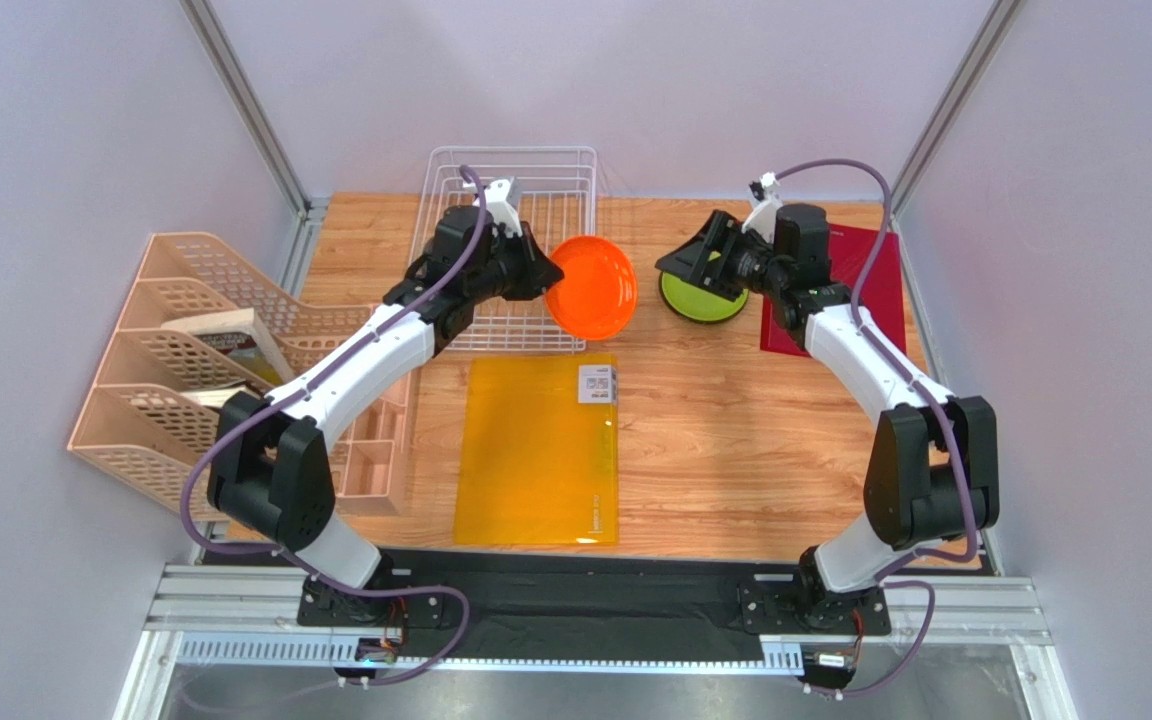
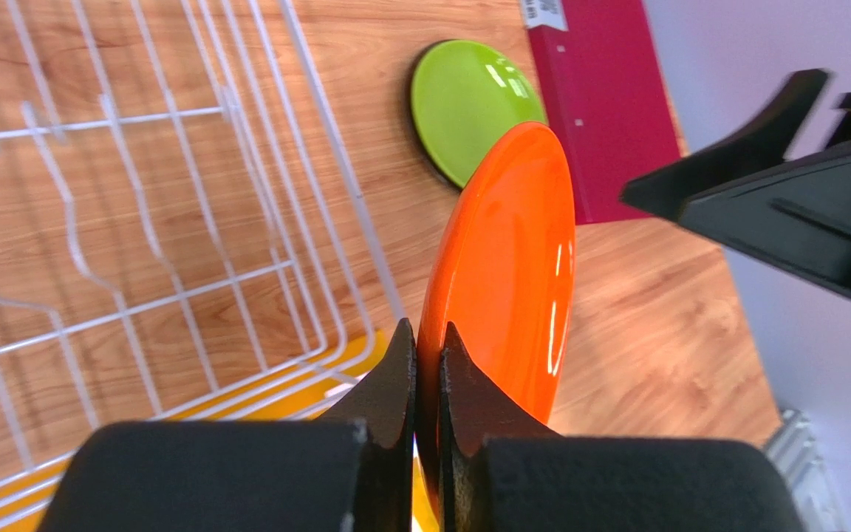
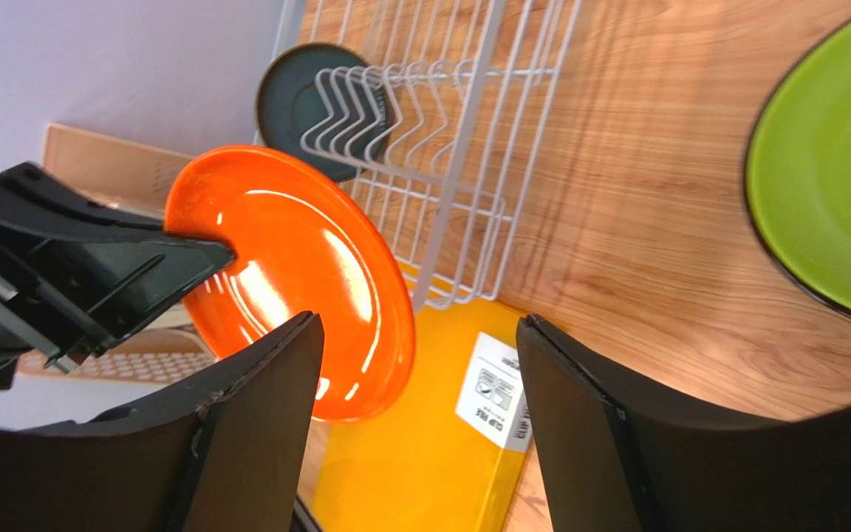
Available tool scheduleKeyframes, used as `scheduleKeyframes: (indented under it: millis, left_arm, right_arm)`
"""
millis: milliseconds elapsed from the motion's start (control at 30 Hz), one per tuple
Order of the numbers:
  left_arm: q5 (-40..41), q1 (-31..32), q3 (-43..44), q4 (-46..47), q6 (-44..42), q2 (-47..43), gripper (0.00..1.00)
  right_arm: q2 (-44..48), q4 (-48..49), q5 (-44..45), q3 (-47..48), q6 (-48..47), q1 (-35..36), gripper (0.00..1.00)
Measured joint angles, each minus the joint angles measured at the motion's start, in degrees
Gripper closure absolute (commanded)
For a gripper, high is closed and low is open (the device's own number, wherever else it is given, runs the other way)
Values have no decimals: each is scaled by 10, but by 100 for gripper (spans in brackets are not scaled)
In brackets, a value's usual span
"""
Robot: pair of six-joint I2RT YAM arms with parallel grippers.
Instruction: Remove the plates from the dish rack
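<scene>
Our left hand (image 2: 428,344) is clamped narrow on the rim of the orange plate (image 2: 508,266), one finger on each face. The plate is held nearly flat in the air, its glossy face turned up. It is outside the rack (image 1: 575,165), just beside the rack's right side. It sits over the worktop (image 1: 717,435), near the far edge of the yellow folder (image 1: 537,450). Its lower rim is clear of the worktop.

Our right hand (image 3: 419,327) stands wide, with nothing between its fingers. In the top view it hangs over the left edge of the green plate (image 1: 705,300) and points toward the orange plate. The two hands face each other and are apart.

The green plate lies flat on the worktop, right of the rack. Its right edge is just beside the red mat (image 1: 875,285). We cannot tell whether the two touch.

The right wrist view shows a grey plate (image 3: 297,94) at the far end of the rack, partly behind the white tines. We cannot tell whether it stands in the rack or behind it.

The beige organizer (image 1: 177,360) stands at the left edge of the worktop, well apart from the plates.
</scene>
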State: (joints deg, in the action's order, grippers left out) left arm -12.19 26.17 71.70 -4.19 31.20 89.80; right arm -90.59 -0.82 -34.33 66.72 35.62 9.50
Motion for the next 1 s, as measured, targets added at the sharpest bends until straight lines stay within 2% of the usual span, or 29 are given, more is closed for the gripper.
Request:
scheduleKeyframes:
  millis: [233,333,367,433,467,500,533,567,667,733,767,1000]
  left_arm:
    - [-53,0,0,53,43,10,100]
    - [-67,1,0,69,54,19,100]
    - [-71,1,0,73,57,23,100]
    - [-75,1,0,76,61,32,100]
    - [-75,1,0,76,61,36,100]
    - [-72,0,-1,76,61,40,99]
    - [-75,-5,-4,78,66,41,89]
    - [-72,-11,-7,80,70,42,67]
    - [-68,-15,-14,88,70,44,38]
    - [-63,-8,-14,85,56,44,27]
    - [-56,-4,-14,82,44,44,1]
    - [59,8,-18,17,-58,5,0]
  right_arm:
    - [-40,40,-45,-1,24,14,30]
    - [-54,57,-59,-1,29,26,37]
    - [-58,62,-64,-1,30,30,55]
    - [-64,68,-71,-1,31,37,77]
    - [-68,75,-78,-1,36,39,99]
    - [-71,78,-78,-1,37,41,100]
    - [-75,83,-95,-1,44,39,100]
    - [-77,91,-110,-1,53,34,100]
    - [-77,100,-110,-2,57,31,100]
    - [-75,97,-88,-10,53,30,100]
    - [-73,95,-79,-14,52,29,100]
    - [-68,7,37,-16,24,-48,100]
